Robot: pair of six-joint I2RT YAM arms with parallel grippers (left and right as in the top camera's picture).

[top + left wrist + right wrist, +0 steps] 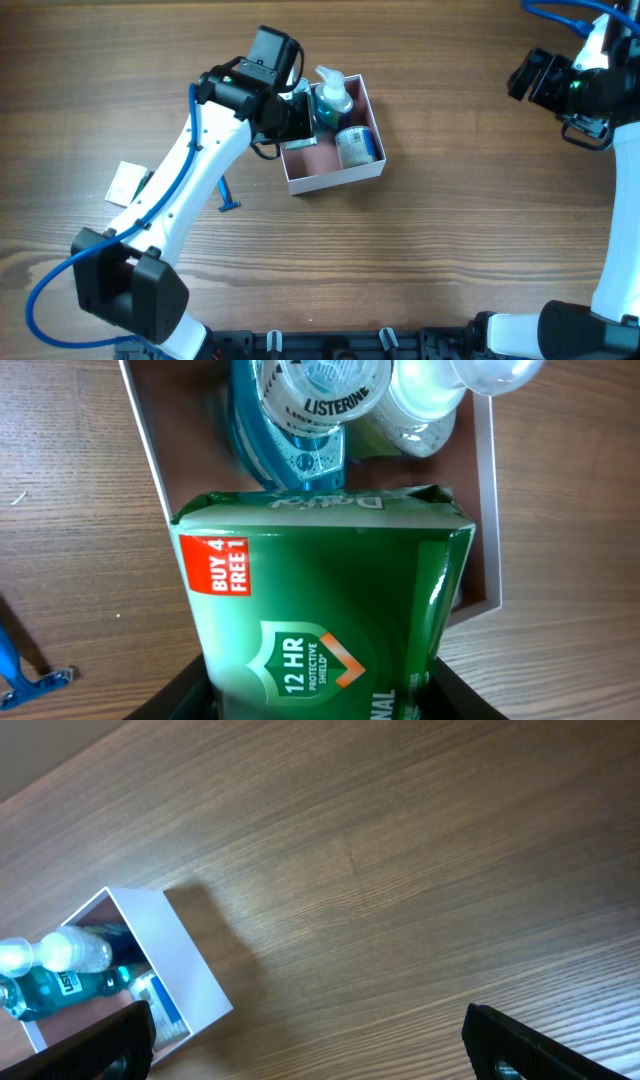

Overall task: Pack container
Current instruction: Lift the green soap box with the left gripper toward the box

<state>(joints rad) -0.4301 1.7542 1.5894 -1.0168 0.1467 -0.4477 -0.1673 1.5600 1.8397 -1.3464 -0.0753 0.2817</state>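
Overhead view: the container (335,181) sits on the table (430,260) near the centre, with its pink floor showing at the near-left corner. The left claw (292,115) hangs over its left edge and hides that part of the box. Inside lie a blue mouthwash bottle (328,112), a clear pump bottle (337,92) and a round white-lidded jar (355,147).

Left wrist view: this alone shows what the arm covers. The left claw is clamped on a green packet (320,600), whose far end points into the box, just short of the mouthwash bottle.

Right wrist view: the right claw (325,1042) is spread wide with nothing in it, well away from the box, which appears at the lower left.

Loose on the table, left of the box: a blue razor (228,197) and a small white card (125,182).
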